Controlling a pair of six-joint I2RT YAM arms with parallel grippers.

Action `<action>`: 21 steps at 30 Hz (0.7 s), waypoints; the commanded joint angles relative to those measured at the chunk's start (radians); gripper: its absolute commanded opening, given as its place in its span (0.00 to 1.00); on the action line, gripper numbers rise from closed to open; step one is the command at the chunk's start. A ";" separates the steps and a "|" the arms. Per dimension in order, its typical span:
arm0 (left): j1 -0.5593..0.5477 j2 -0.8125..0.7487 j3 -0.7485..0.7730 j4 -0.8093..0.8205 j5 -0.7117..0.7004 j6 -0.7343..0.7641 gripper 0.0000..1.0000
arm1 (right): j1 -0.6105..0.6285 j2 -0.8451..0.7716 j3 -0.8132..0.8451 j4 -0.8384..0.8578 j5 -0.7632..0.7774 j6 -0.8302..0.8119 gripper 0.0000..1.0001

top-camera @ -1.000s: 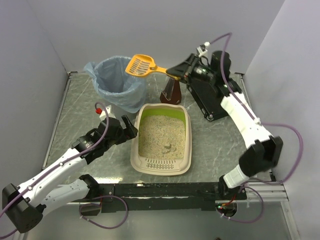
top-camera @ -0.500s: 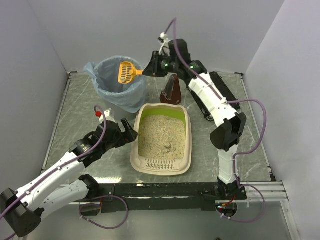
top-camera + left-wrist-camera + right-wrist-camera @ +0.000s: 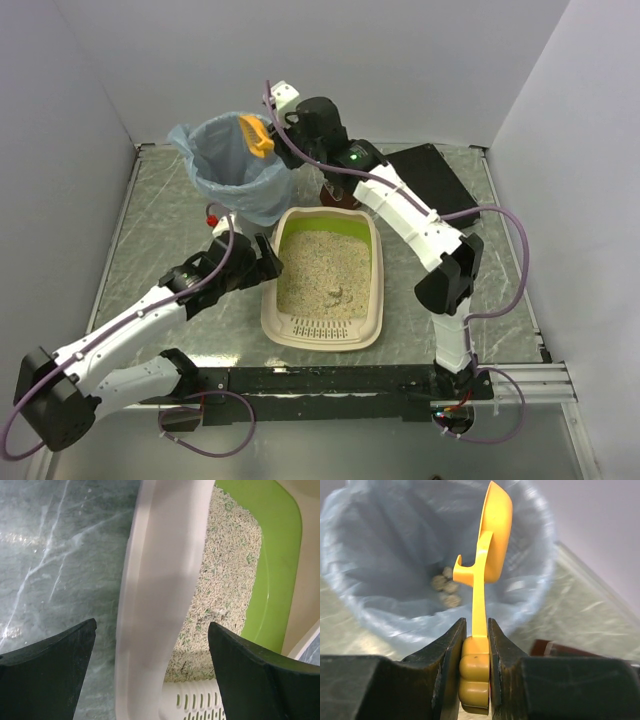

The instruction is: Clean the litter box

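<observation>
Scooping looks partly done. The right hand (image 3: pixel 475 635) is clamped on the handle of the yellow scoop (image 3: pixel 495 535), its two fingers pressed tight against either side. It holds the scoop over the mouth of the round bin (image 3: pixel 215 170), which is lined with a blue bag and stands at the far left of the table (image 3: pixel 160 210). The scoop is turned on edge, so its load has probably been tipped out. Pale lumps (image 3: pixel 446 587), three or four as far as I can make out, lie at the bottom of the bag.

The litter box (image 3: pixel 322 327) sits in the middle of the table, just near and right of the bin, with its green end wall far and its slotted ledge near. The litter is mostly even, but at least one small clump (image 3: pixel 336 295) lies in it toward the near end, so I judge that at least one more pass with the scoop is needed. After that, the scoop has to be put down somewhere.

The left hand (image 3: pixel 151 630) has its fingers wide apart and holds nothing. It straddles the left long wall of the box, one finger out over the table and the other over the litter. Whether either finger touches the plastic I cannot tell. It seems placed to steady the box.

By count there are:
- one litter box
- one scoop
- one bin
- one flat black case (image 3: pixel 435 175) at the far right
- one dark reddish stand (image 3: pixel 340 195) just beyond the box, mostly hidden by the right arm
- two arms
</observation>
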 commanded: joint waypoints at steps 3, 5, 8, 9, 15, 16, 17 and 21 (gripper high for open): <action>0.033 0.103 0.105 0.083 0.060 0.052 0.97 | -0.023 -0.134 0.001 0.086 0.023 -0.052 0.00; 0.039 0.145 0.121 0.083 0.066 0.058 0.97 | -0.036 -0.140 0.009 0.054 0.022 0.009 0.00; 0.044 0.189 0.148 0.081 0.062 0.072 0.97 | -0.090 -0.167 0.015 0.009 -0.081 0.144 0.00; 0.046 0.200 0.157 0.075 0.057 0.078 0.97 | -0.115 -0.204 -0.021 0.020 -0.215 0.187 0.00; 0.049 0.307 0.242 0.018 -0.004 0.151 0.97 | -0.308 -0.304 -0.178 0.202 -0.725 0.452 0.00; 0.049 0.333 0.254 0.003 -0.009 0.171 0.97 | -0.323 -0.301 -0.175 0.201 -0.780 0.495 0.00; 0.049 0.346 0.274 -0.004 -0.022 0.179 0.98 | -0.351 -0.299 -0.180 0.204 -0.800 0.521 0.00; 0.049 0.403 0.318 -0.066 -0.033 0.204 0.85 | -0.409 -0.328 -0.302 0.317 -0.911 0.629 0.00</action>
